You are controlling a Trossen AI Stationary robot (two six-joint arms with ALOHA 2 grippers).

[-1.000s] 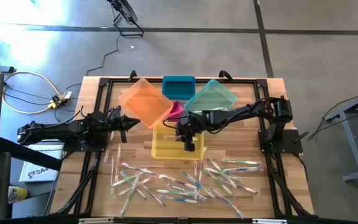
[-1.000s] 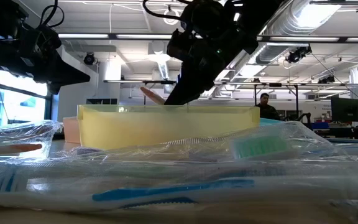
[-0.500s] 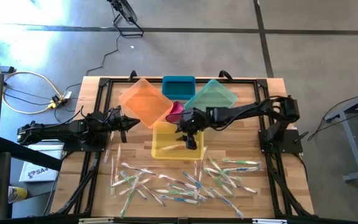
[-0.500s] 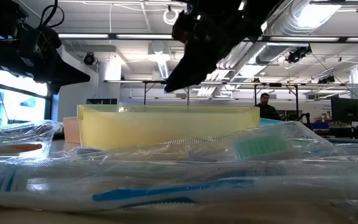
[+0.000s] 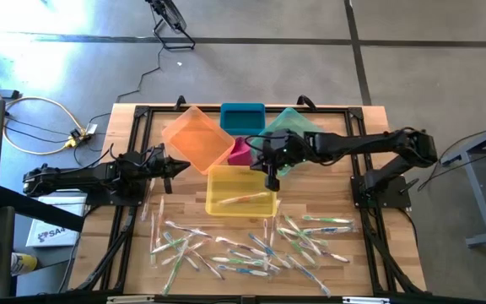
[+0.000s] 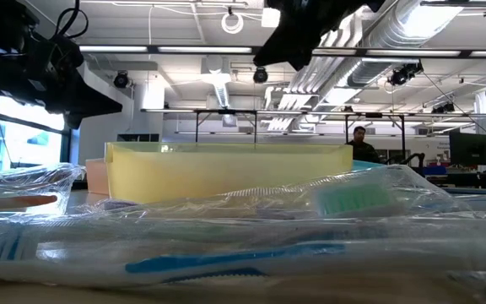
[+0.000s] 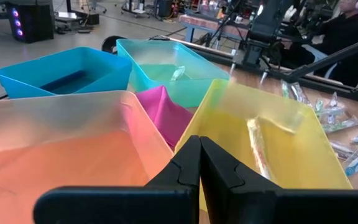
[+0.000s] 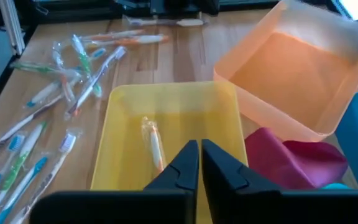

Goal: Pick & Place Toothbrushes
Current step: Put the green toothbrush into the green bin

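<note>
In yellow bin (image 5: 226,183): wrapped toothbrush (image 8: 155,145), whitish handle, orange accent; right tool (image 8: 199,163) together, empty.

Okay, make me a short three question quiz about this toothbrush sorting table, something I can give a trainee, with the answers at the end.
1. True or false: the yellow bin holds one wrapped toothbrush.
2. Which bin lies directly between the orange bin and the teal bin? A) blue B) pink C) yellow
3. Fill in: the right gripper, above the yellow bin's edge, has its fingers ____.

Key: 1 true. 2 B, the pink bin. 3 shut, holding nothing.
</note>
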